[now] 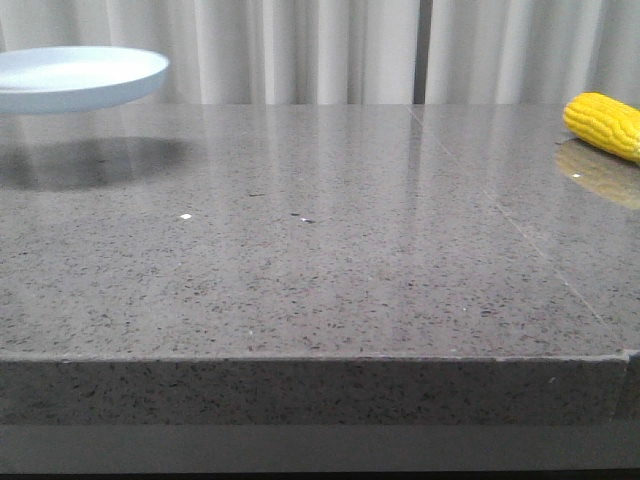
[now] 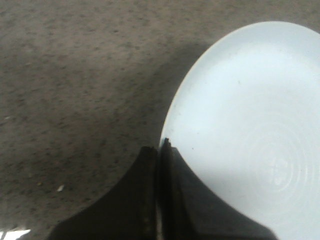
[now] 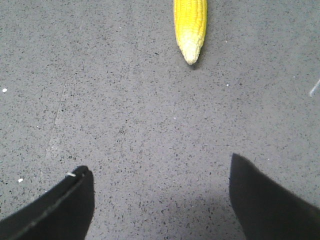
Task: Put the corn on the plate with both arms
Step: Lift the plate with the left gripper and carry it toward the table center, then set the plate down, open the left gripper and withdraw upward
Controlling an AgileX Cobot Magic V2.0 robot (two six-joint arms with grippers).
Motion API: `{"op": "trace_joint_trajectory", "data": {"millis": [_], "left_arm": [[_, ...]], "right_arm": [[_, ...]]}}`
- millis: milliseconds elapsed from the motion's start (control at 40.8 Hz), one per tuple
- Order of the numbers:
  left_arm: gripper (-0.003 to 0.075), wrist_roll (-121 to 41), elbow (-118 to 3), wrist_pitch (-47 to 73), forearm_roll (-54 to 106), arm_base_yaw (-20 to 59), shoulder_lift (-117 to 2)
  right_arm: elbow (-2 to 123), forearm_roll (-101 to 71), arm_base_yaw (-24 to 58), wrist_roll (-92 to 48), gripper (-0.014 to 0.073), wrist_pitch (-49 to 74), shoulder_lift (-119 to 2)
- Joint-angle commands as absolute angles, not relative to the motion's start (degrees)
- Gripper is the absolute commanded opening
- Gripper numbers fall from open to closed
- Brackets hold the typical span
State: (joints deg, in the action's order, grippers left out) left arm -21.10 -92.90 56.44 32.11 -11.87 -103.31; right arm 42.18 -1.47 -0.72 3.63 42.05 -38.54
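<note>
The pale blue plate (image 1: 75, 77) hangs above the grey speckled table (image 1: 300, 280) at its far left, clear of the surface, its shadow (image 1: 95, 160) on the stone beneath it. In the left wrist view the left gripper (image 2: 160, 150) has its dark fingers (image 2: 142, 200) pressed together on the plate's (image 2: 250, 130) rim, holding it aloft. Well apart from the plate, at the table's far right edge, the yellow corn (image 1: 605, 125) lies on the stone. The right gripper (image 3: 160, 195) hovers over bare tabletop, its jaws spread wide and holding nothing; the corn (image 3: 190, 25) lies ahead of the fingers (image 3: 65, 205), not between them, with its paler tip pointing back toward them.
</note>
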Motion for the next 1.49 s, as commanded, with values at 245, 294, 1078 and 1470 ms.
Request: {"op": "trace_joint_trajectory", "data": {"millis": [245,294,1078,1470], "left_arm": [[-0.002,-21.16,-96.51,56.45,35.27,1.37,-100.42],[-0.002,-21.16,-96.51,56.31,35.27,3.3,-100.63],[-0.0008,-21.16,-96.51,54.41,35.03,15.92,-109.19],[0.0522,-21.16,-97.71,55.2,31.08,15.93,-108.53]], "right_arm": [[44.02,-0.65,-1.1,2.95,0.0583,38.41,-38.82],[44.02,-0.65,-1.1,2.95,0.0583,38.41,-38.82],[44.02,-0.65,-1.1,2.95,0.0583,38.41,-38.82],[44.02,-0.65,-1.1,2.95,0.0583,38.41,-38.82]]}}
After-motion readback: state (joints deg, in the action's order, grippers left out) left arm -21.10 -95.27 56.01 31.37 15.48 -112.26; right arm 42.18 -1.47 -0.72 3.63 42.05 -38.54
